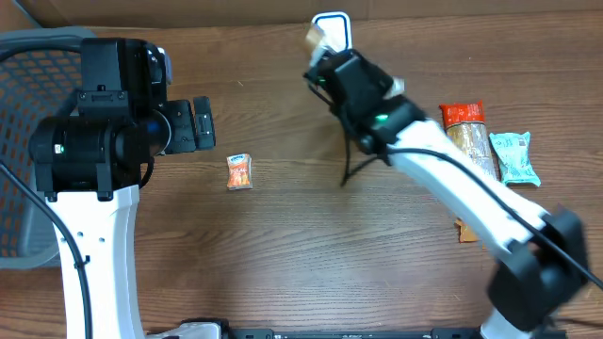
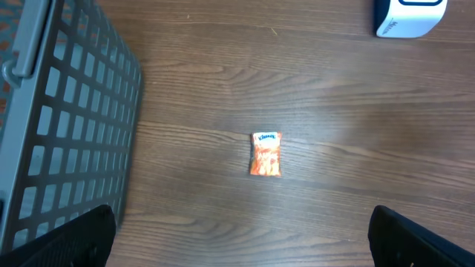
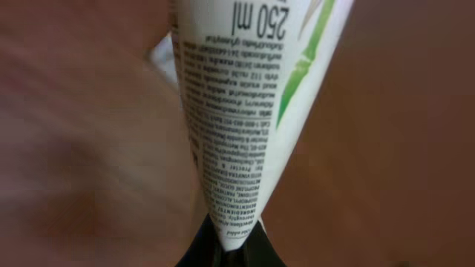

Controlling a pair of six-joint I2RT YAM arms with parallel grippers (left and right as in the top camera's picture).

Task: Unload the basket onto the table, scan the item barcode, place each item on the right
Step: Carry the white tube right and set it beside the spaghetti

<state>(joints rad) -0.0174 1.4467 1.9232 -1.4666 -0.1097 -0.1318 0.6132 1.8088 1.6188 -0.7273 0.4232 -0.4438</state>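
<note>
The wooden worktop (image 1: 283, 245) carries a grey mesh basket (image 1: 28, 141) at its left edge. At the far edge, the right end effector (image 3: 228, 248) is clamped on the crimped end of a white 250 ml tube (image 3: 252, 111). The tube's long axis runs away from the jaws toward the white-and-blue scanner (image 1: 332, 21) just beyond. The left end effector (image 1: 201, 124) gapes wide and empty, well apart, near a small orange packet (image 1: 239, 172).

We hold our left arm (image 1: 94, 240) up from 7 o'clock with the left gripper (image 1: 203, 123) facing 3 o'clock, jaws spread wide and empty, while our right arm (image 1: 462, 188) stretches from 5 o'clock toward 12, the right gripper (image 1: 323, 55) pinched tight on a tube (image 3: 245, 111).
</note>
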